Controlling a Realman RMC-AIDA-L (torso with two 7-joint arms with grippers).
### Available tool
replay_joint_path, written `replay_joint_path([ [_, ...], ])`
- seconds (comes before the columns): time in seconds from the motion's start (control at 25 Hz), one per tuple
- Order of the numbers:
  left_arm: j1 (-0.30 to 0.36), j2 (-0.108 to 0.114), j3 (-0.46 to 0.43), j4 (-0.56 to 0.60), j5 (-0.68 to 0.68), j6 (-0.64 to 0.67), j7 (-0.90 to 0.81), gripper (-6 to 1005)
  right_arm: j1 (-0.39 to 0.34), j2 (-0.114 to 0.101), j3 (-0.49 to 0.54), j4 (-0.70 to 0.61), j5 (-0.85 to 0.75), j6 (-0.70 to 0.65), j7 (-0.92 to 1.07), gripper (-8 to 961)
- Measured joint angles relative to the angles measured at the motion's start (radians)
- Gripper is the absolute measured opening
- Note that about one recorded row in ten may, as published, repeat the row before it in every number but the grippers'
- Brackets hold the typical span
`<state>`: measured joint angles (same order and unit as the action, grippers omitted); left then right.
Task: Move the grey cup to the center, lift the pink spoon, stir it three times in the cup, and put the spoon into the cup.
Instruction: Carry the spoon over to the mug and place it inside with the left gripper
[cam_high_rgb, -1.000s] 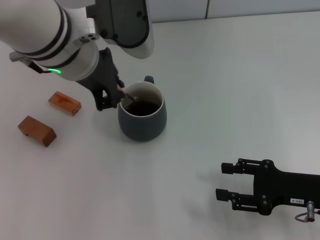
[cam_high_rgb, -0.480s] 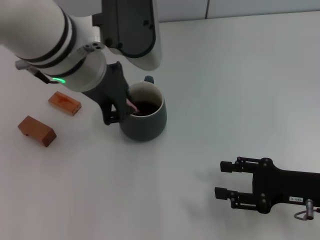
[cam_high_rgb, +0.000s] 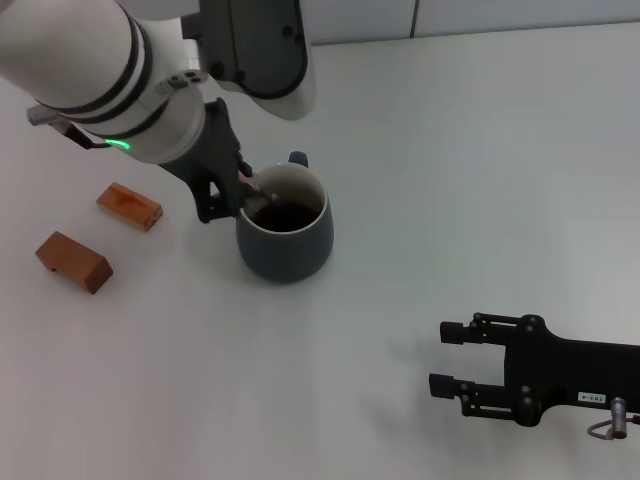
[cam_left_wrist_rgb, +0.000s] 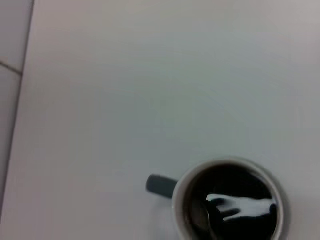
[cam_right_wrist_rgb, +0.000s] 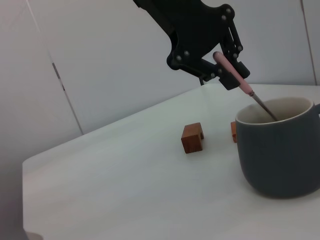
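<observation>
The grey cup (cam_high_rgb: 286, 238) stands upright on the white table, left of the middle, with dark liquid inside and its handle (cam_high_rgb: 298, 159) pointing away from me. My left gripper (cam_high_rgb: 234, 188) hovers just beyond the cup's left rim, shut on the pink spoon (cam_high_rgb: 250, 184). The spoon slants down into the cup, its metal end in the liquid. The right wrist view shows the pink spoon (cam_right_wrist_rgb: 233, 73) leaning over the cup (cam_right_wrist_rgb: 280, 150) from the left gripper (cam_right_wrist_rgb: 224, 61). My right gripper (cam_high_rgb: 450, 359) rests open near the table's front right, holding nothing.
Two brown wooden blocks (cam_high_rgb: 130, 206) (cam_high_rgb: 73, 261) lie on the table to the left of the cup. The right wrist view shows them as a block (cam_right_wrist_rgb: 192, 137) beside the cup and another block (cam_right_wrist_rgb: 233, 131) partly behind it.
Half a second ago the left gripper leaned in over the cup's left rim; now it has swung back out to the left, moving the spoon in the liquid. The right arm stayed put.
</observation>
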<state>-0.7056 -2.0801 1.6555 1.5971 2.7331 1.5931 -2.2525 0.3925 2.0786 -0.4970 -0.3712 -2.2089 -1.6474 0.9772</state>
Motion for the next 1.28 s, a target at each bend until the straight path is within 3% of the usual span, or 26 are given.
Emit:
replay_joint_path([
  [0.32,0.000,0.000,-0.004,0.031,-0.037,0.077,0.005,199,-0.003,0.000,0.000,0.000,0.000,0.000,0.000,705],
  [1.12,0.007,0.000,0.003,0.002,-0.084,0.032,-0.009,207,0.002,-0.001,-0.011,0.000,0.000,0.000,0.002,707],
  [1.28,0.007,0.000,0.002,0.000,-0.084,0.031,-0.006,414,0.004,-0.002,-0.011,0.000,0.003,0.000,0.003,707],
])
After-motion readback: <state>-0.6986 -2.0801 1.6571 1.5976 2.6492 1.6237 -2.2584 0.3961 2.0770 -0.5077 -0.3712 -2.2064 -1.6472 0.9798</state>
